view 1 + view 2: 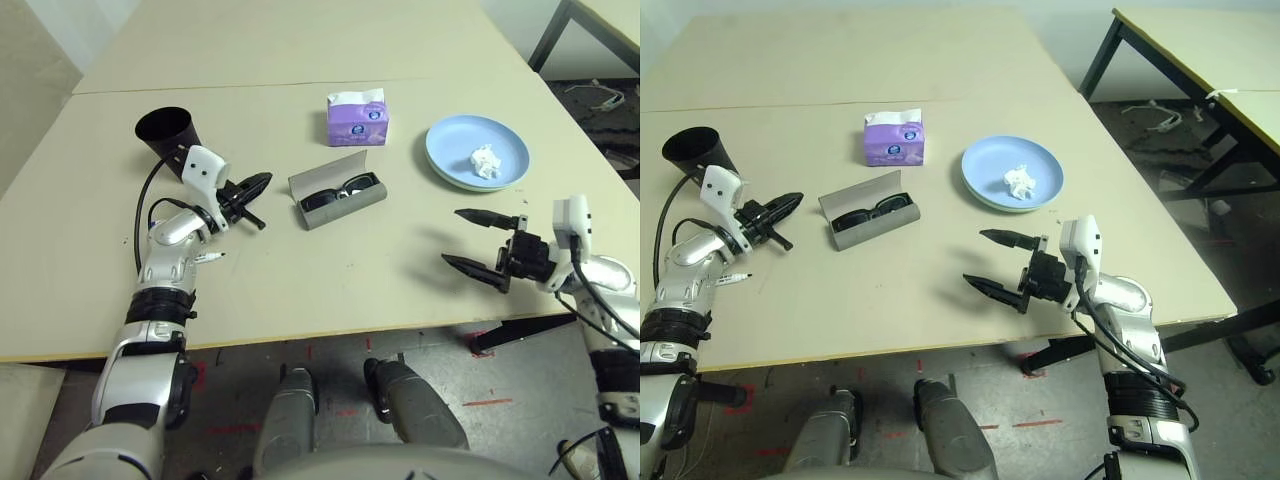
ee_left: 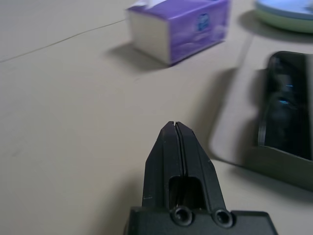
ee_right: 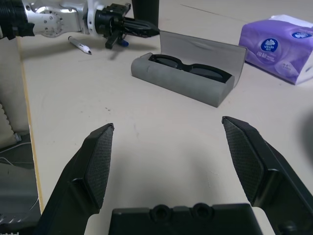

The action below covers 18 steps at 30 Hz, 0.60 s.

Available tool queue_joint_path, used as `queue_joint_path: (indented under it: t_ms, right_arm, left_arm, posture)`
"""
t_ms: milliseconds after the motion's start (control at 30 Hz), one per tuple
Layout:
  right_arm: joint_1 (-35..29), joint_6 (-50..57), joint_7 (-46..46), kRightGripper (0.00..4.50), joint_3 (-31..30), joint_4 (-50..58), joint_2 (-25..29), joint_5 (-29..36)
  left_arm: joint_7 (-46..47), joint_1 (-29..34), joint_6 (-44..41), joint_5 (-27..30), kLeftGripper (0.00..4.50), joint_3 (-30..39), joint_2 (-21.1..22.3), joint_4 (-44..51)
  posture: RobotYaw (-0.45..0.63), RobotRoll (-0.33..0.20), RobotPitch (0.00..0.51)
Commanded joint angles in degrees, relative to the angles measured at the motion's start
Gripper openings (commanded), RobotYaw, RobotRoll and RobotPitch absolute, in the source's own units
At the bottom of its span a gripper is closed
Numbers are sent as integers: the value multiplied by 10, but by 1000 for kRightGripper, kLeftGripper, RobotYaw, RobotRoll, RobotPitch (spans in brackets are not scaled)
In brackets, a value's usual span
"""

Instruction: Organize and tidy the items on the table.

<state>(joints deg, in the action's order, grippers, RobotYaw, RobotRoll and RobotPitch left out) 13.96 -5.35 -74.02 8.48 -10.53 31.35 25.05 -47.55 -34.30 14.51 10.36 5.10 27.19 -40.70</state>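
Bare table (image 1: 330,270) lies before the open glasses case (image 1: 338,198).

Second table (image 1: 1200,40), red-marked floor (image 1: 1040,420)

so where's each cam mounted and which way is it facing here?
Left and right eye: on the head, looking down at the table over both forearms.
Left wrist: on the left arm, along the shut left gripper toward the purple tissue pack and the glasses case.
Right wrist: on the right arm, between the open fingers of the right gripper, facing the case; the left arm appears beyond.
Shared: all views show the case and the tissue pack.
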Motion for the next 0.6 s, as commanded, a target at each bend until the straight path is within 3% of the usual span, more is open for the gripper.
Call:
queue_joint_path:
  t_ms: [33,300,600]
  right_arm:
    - [-6,9,2,4500,-6,11,6,7]
    - [-19,24,17,4500,-9,41,3,10]
    - [-17,29,28,4500,-8,48,7,13]
  left_arm:
    - [-24,-5,28,-9,28,-16,-8,-18]
    - [-14,-35,33,6,28,0,-25,-69]
    - [-107,-15,67,-7,28,-37,-12,-50]
  posture:
    - [-211,0,177]
    - [-226,0,172]
    - [-233,0,172]
